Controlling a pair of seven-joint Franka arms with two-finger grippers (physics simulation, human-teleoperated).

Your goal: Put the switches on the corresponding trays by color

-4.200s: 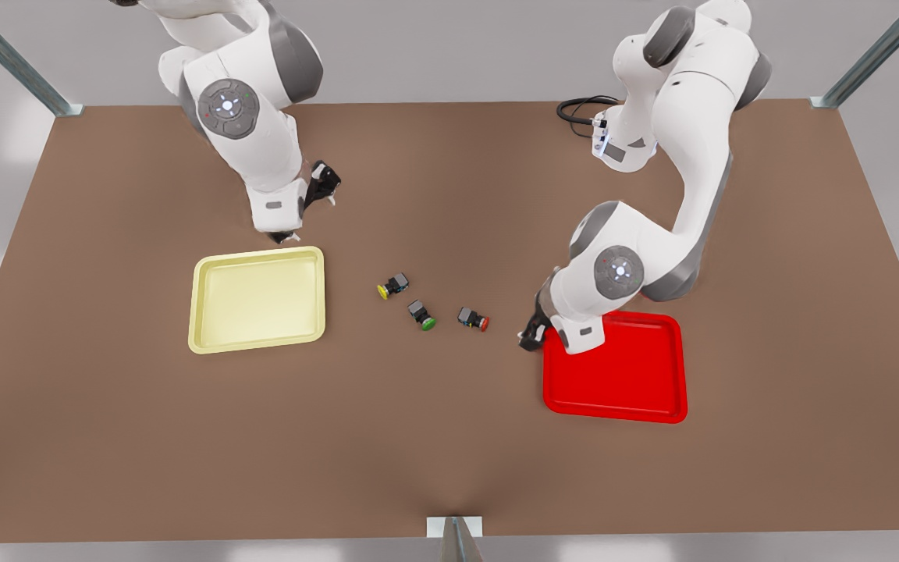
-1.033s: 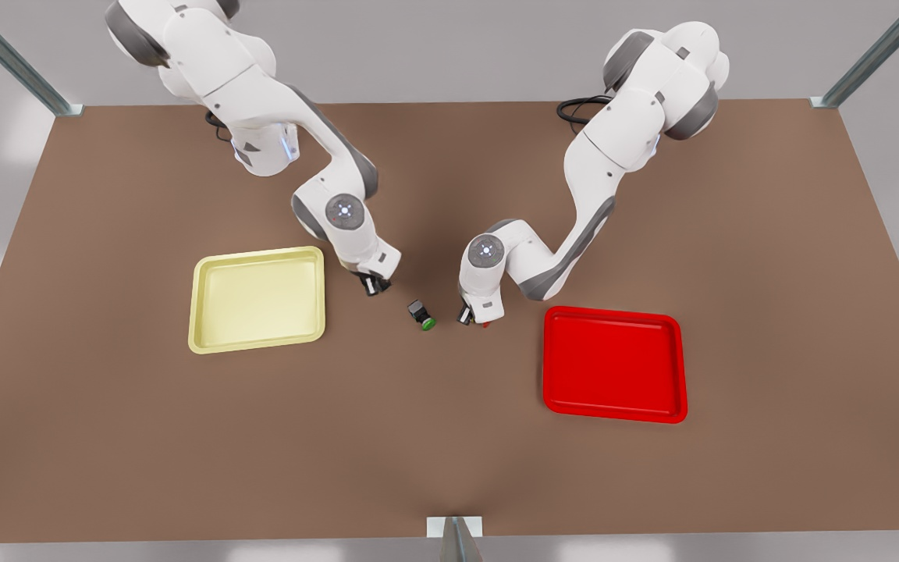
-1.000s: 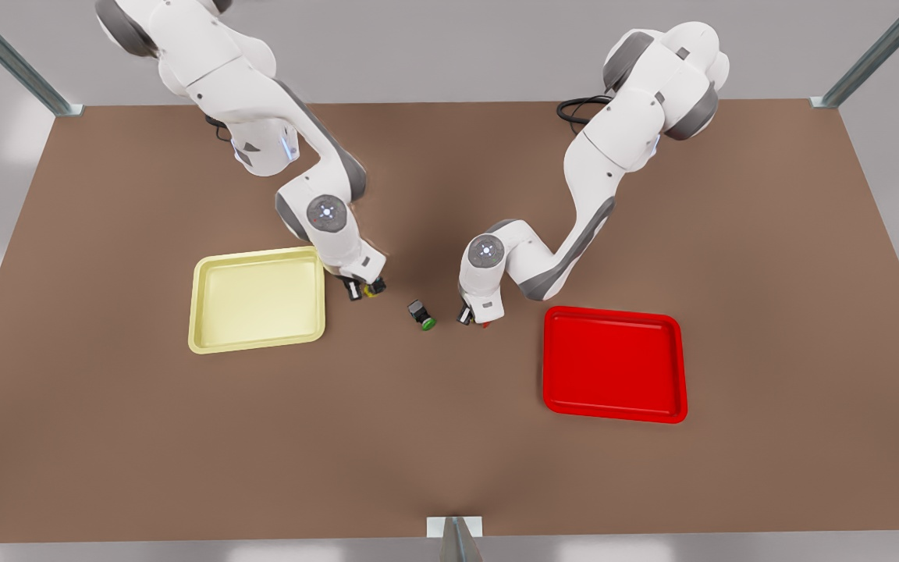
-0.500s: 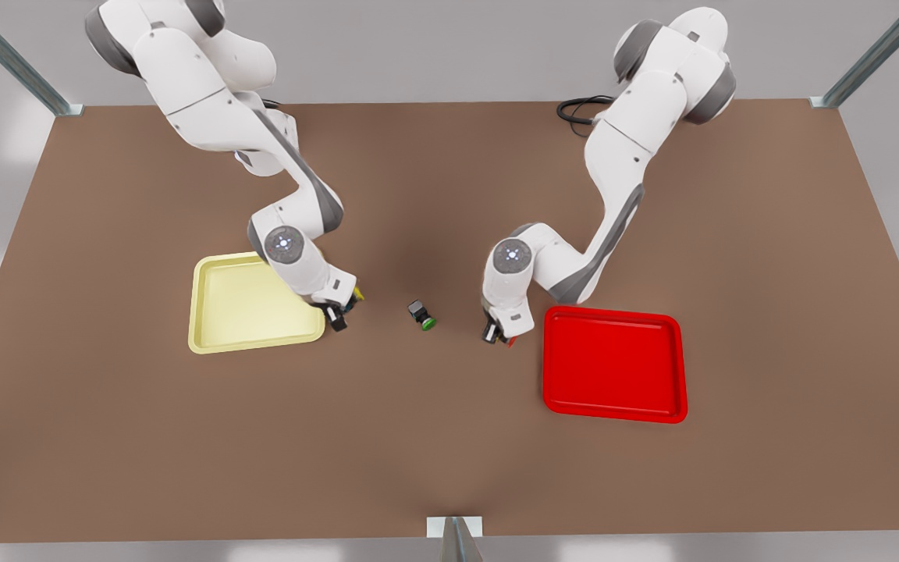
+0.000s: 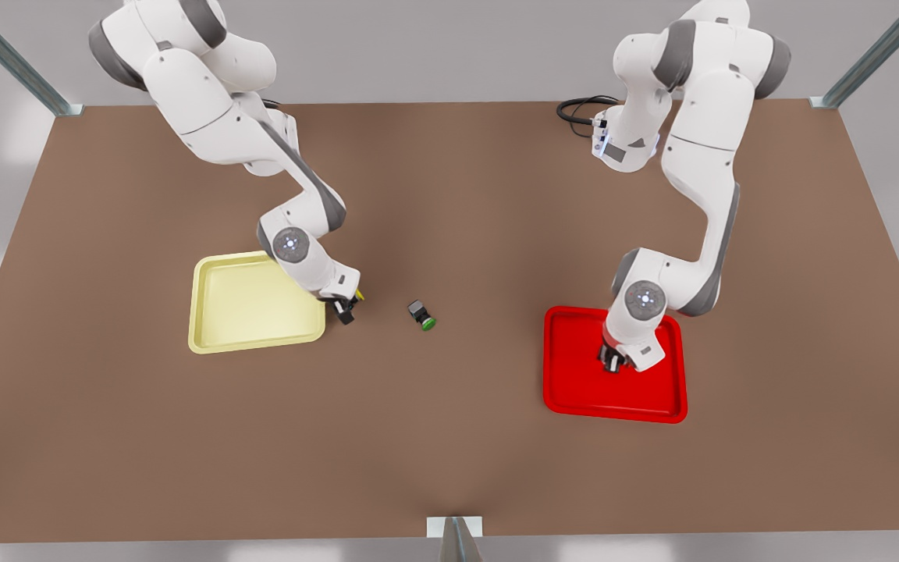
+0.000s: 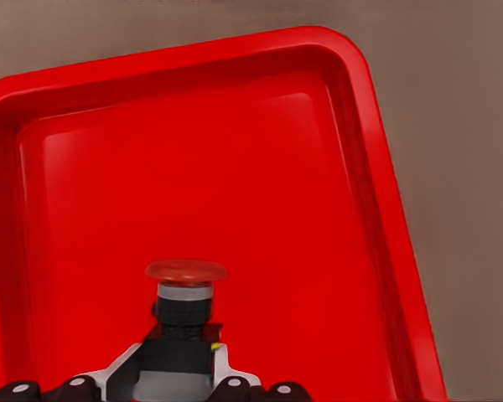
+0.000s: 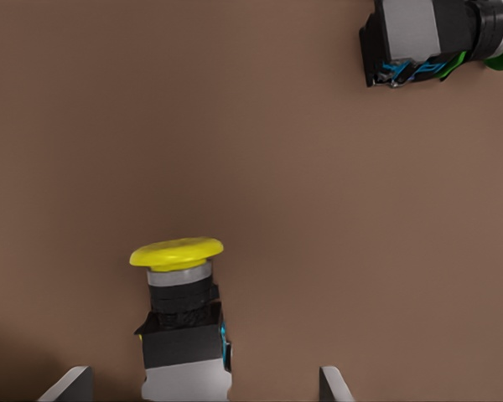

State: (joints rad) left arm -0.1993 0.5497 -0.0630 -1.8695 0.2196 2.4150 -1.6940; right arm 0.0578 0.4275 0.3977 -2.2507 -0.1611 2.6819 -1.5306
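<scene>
Red switch [image 6: 185, 301] held over red tray [image 6: 377, 209]; yellow switch [image 7: 181, 314] short of yellow tray [image 5: 207, 343].
Left gripper [image 5: 613, 361] is clenched on the red switch. Right gripper [image 5: 344, 311], fingers spread, is stopped just beside the yellow tray's rim.

The red tray [image 6: 377, 167] looks like smooth moulded plastic with a soft gloss along its rim. The yellow tray [image 5: 207, 312] is the same plastic, paler and duller. The surface [image 5: 449, 453] is a flat, matt brown with no grain. The red-capped switch [image 6: 185, 293] has a satin cap over a grey metallic-looking collar and a matt black body; the yellow-capped switch [image 7: 178, 310] and green-capped switch [image 7: 436, 38] look alike. The arms' shells [image 5: 699, 117] are glossy white plastic.
</scene>
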